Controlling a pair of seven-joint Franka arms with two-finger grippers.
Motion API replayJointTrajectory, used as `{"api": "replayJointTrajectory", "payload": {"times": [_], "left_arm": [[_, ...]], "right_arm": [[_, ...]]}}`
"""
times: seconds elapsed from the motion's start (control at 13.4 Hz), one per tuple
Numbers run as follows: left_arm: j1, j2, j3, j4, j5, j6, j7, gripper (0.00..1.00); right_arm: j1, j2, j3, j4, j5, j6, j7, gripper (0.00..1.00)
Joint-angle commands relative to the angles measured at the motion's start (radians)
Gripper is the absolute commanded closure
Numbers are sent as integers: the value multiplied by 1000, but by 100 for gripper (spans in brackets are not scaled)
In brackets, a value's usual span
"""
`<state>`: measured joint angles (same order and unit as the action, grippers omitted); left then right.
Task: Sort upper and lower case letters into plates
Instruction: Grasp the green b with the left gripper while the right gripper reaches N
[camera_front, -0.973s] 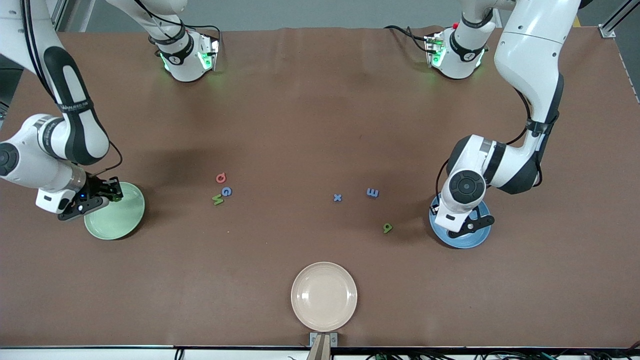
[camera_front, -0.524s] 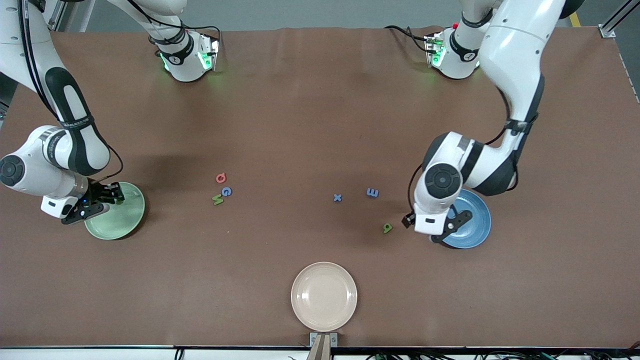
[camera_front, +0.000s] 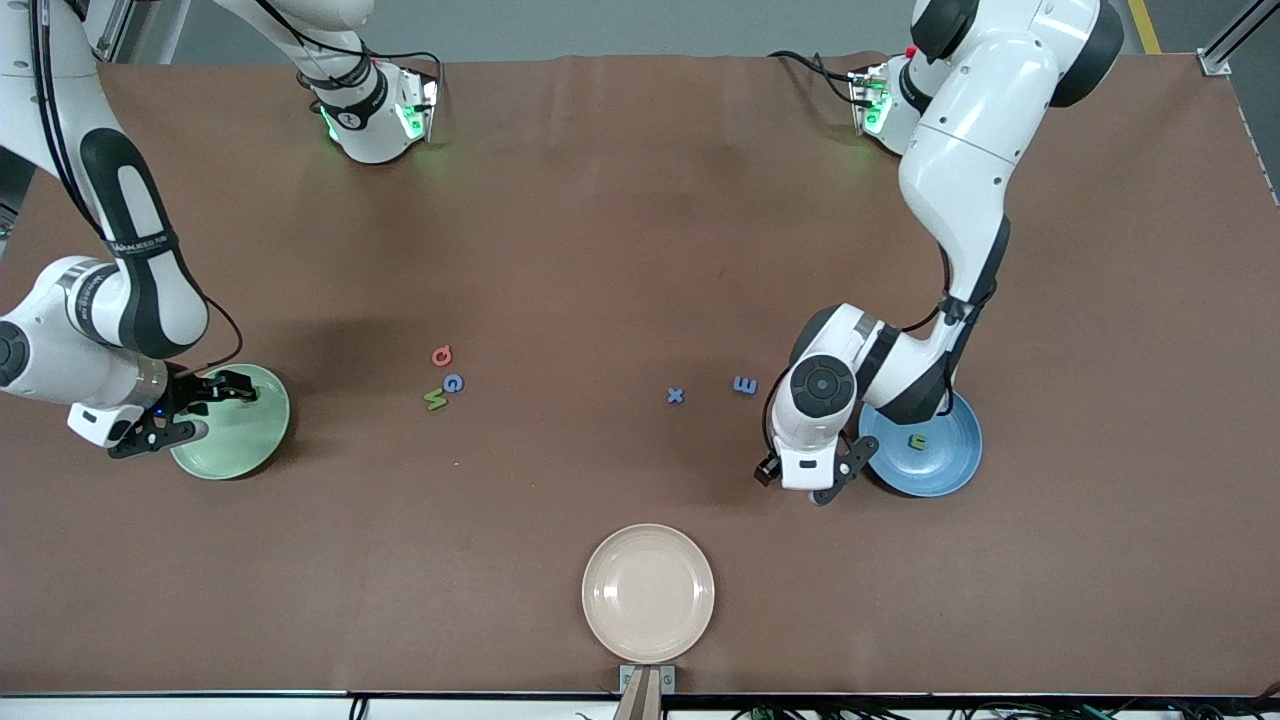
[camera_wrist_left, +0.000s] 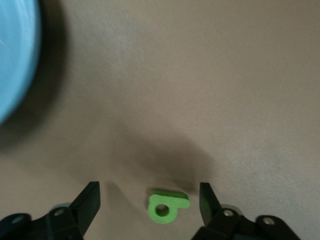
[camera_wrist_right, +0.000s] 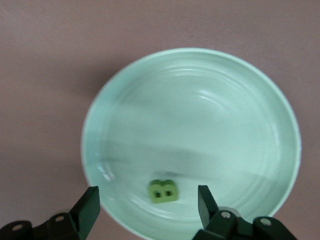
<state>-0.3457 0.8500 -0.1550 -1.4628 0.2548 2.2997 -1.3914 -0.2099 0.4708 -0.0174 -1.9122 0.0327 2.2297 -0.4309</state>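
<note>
My right gripper (camera_front: 205, 408) (camera_wrist_right: 148, 200) hangs open over the mint green plate (camera_front: 245, 445) (camera_wrist_right: 200, 115). A green letter (camera_wrist_right: 163, 191) lies loose in that plate between the spread fingers. My left gripper (camera_front: 800, 482) (camera_wrist_left: 150, 200) is open low over the table beside the blue plate (camera_front: 945, 465) (camera_wrist_left: 15, 50), with a green letter (camera_wrist_left: 167, 206) on the table between its fingers, untouched. Another green letter (camera_front: 916, 440) lies in the blue plate. On the table lie a pink-red letter (camera_front: 441, 355), a blue G (camera_front: 454, 383), a green W (camera_front: 436, 400), a blue x (camera_front: 675, 396) and a blue E (camera_front: 745, 385).
A cream-beige plate (camera_front: 648, 592) sits near the table's front edge, nearest the front camera, with nothing in it. The arm bases stand along the table's back edge.
My right gripper has opened and let a green letter drop into the mint plate. My left arm swung off the blue plate and now stands over the green letter beside it.
</note>
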Motion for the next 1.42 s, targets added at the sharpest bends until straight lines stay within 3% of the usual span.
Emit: {"api": "replayJointTrajectory", "payload": {"times": [0.0, 0.22, 0.37, 0.52, 0.67, 0.75, 1.05, 1.35], "left_arm": [[-7, 18, 3, 29, -11, 14, -29, 15], [-18, 24, 3, 27, -12, 14, -37, 24], [-18, 27, 3, 27, -12, 14, -54, 50], [-18, 32, 3, 27, -12, 15, -55, 65], [-16, 28, 3, 27, 0, 15, -43, 91], [-12, 17, 5, 29, 4, 14, -35, 99], [39, -78, 12, 16, 6, -47, 44, 100], [112, -187, 5, -43, 4, -184, 225, 100]], "right_arm": [[125, -93, 2, -18, 6, -109, 347, 10], [308, -127, -1, -28, 4, -142, 818, 8], [383, -123, 0, -30, 4, -137, 1050, 7], [435, -117, 2, -31, 6, -107, 1266, 7], [489, -94, 2, -45, 7, -44, 1456, 7], [506, -77, 2, -53, 7, -13, 1492, 7], [541, -41, 2, -169, 65, 213, 1502, 7], [577, -20, -1, -171, 64, 264, 1595, 8]]}}
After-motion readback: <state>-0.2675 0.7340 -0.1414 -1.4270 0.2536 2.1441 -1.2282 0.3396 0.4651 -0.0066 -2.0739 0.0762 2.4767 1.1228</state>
